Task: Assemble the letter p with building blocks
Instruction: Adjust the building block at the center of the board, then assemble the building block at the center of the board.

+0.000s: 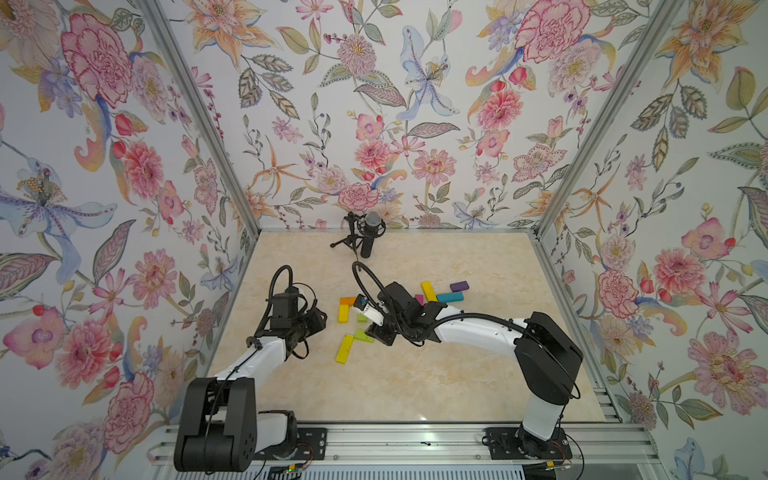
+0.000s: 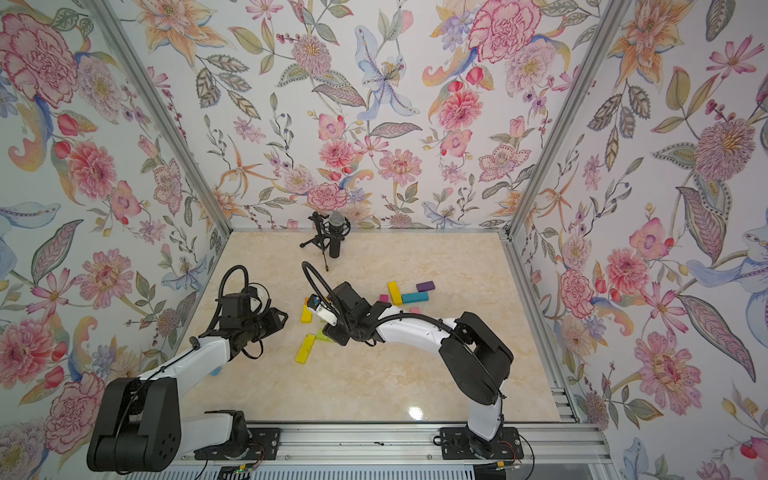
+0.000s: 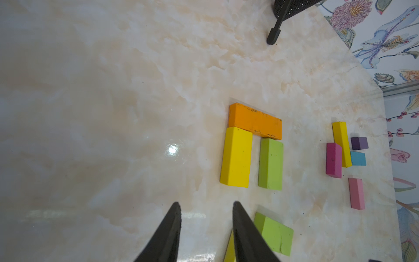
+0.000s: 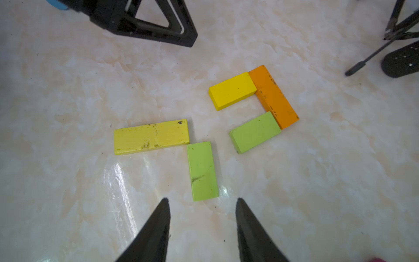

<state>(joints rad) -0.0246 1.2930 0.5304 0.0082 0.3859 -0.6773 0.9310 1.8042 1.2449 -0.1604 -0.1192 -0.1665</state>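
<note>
Here, right gripper (image 4: 203,201) angled down beside nearer lime block (image 4: 203,171), jaws apart

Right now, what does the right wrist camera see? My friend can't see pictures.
The right gripper hangs open over a marble table, just short of a lime green block next to a long yellow block. Beyond, an orange block joins a short yellow block and a second green block in a U.
</note>
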